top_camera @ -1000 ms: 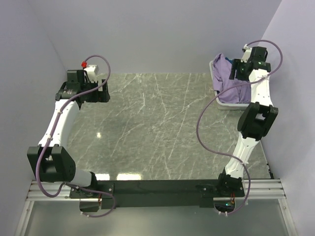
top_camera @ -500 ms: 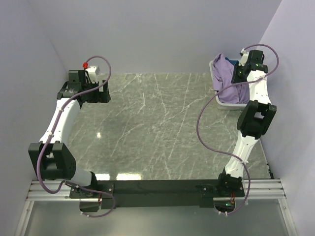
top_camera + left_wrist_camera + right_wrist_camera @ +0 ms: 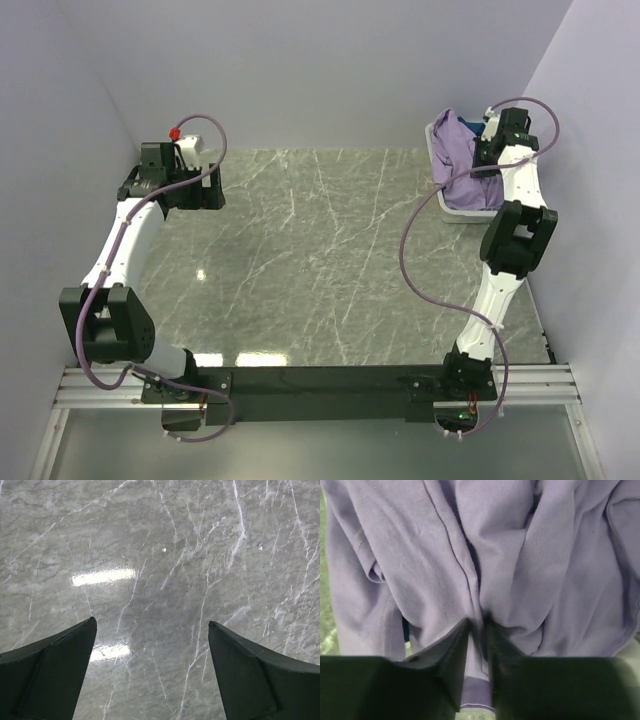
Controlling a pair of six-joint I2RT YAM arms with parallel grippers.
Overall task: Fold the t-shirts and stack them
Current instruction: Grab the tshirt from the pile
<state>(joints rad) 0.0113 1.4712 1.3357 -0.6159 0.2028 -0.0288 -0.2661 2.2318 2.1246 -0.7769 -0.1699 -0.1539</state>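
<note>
Reaching deeper over the basket (image 3: 462,216) than a second ago, the right gripper (image 3: 479,627) is pinching a fold of the lilac shirt (image 3: 530,555), which is lying heaped there, probably to lift it out for folding. The left gripper (image 3: 152,630) is hovering over the table (image 3: 165,540) with jaws spread wide, seemingly waiting.

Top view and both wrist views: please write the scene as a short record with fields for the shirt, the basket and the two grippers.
container: white basket, at the far right corner of the table
shirt: lilac t-shirt, crumpled, heaped in the white basket
right gripper: shut on a fold of the lilac t-shirt
left gripper: open, holding nothing, over bare table at the far left
folded stack: none visible
</note>
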